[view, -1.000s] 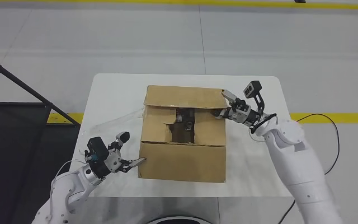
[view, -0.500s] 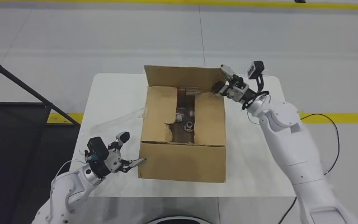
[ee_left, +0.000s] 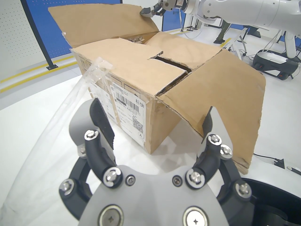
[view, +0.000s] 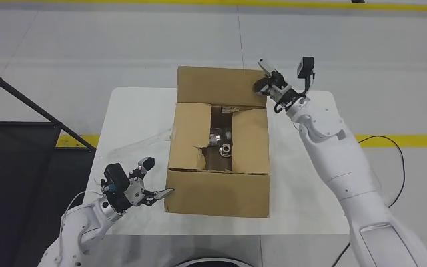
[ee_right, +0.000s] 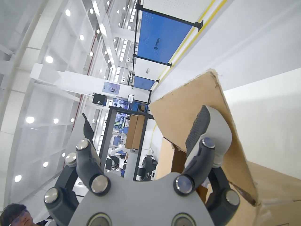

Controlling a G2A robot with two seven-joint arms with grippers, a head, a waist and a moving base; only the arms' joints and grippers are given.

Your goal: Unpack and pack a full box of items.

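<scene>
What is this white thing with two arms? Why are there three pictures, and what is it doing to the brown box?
It is a robot with two arms, and each arm ends in a two-fingered hand. One picture looks down from a camera above the arms. The other two come from little cameras on its wrists, so you see each hand's fingers up close. On the white table stands a brown cardboard box, partly opened. The right hand is open, with one finger against the far flap, which stands up. The left hand is open too and holds nothing, beside the box's front corner. Through the gap you can glimpse small things inside, too hidden to name.
</scene>
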